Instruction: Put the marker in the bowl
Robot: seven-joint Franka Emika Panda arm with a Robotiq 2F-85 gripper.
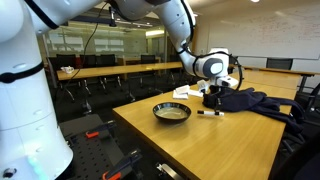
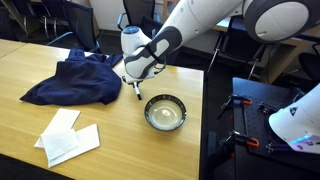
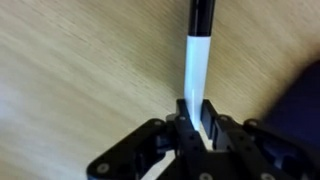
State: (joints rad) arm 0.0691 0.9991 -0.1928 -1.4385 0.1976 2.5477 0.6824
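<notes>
The marker is white with a black cap and is held just above the wooden table. In the wrist view it runs up between my gripper's two black fingers, which are shut on its lower body. In both exterior views the gripper is low over the table with the marker at its tips. The dark bowl stands empty on the table, a short way from the gripper.
A crumpled dark blue cloth lies right beside the gripper, and its edge shows in the wrist view. White paper sheets lie near the table's front. Chairs and other tables stand around.
</notes>
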